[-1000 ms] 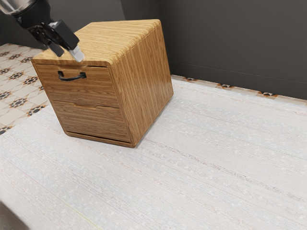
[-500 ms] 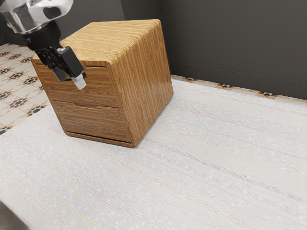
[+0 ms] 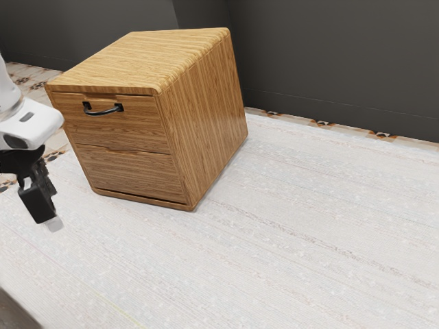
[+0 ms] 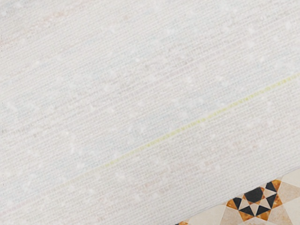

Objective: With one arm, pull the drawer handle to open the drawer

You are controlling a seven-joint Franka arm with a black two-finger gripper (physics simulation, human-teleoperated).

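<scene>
A wooden cabinet with two drawers stands on a pale rug in the exterior view. Its top drawer carries a black handle, and the drawer's front sits flush with the cabinet. My gripper hangs low at the exterior view's left edge, well below and to the left of the handle, and touches nothing. It points down over the rug. The wrist view looks straight at the rug, which has a thin yellowish line across it.
Patterned floor tiles lie left of the cabinet, and a corner of them appears in the wrist view. The pale rug spreads wide to the exterior view's right. Dark walls stand behind the cabinet.
My hand has dropped from the cabinet's top front edge, past the handle, down and to the exterior view's left, away from the cabinet. The drawer has not moved.
</scene>
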